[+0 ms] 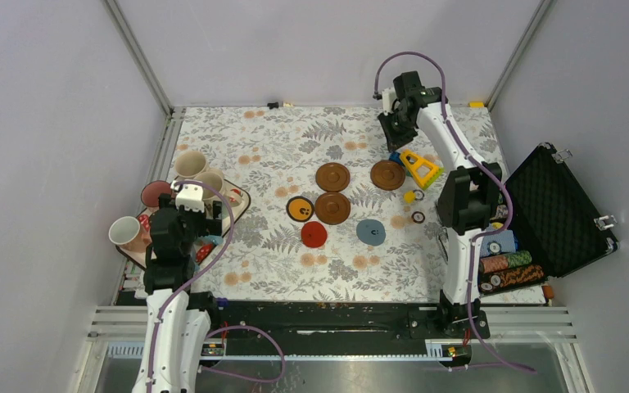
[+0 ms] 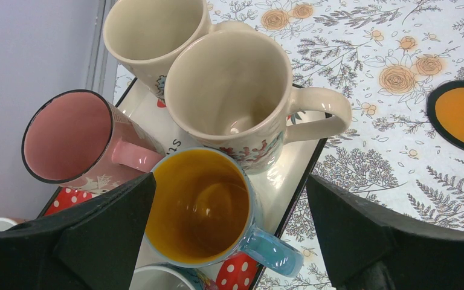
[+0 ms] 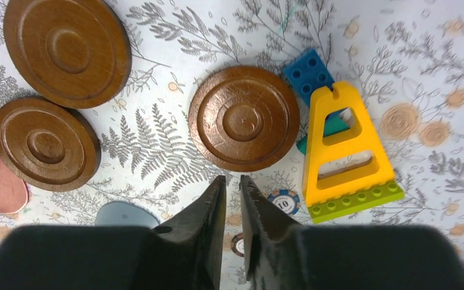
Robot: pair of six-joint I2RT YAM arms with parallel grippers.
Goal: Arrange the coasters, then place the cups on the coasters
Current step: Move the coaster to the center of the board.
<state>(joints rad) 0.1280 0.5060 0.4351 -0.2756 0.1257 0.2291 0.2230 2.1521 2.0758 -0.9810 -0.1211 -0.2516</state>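
Cups point(image 2: 235, 90) with seemingly floral prints, wrist-only

The floral surface point(image 1: 295, 139) carries six coasters point(image 1: 332, 208) around its centre, a tray point(image 1: 244, 199) at nine o'clock and toy blocks point(image 1: 419, 168) at two o'clock.

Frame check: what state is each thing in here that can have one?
Left jaws: wide open, empty.
Right jaws: barely apart, empty.
Coasters: lying flat, all bare.
Cups: openings up, empty, none on a coaster.
Black case: lid open.
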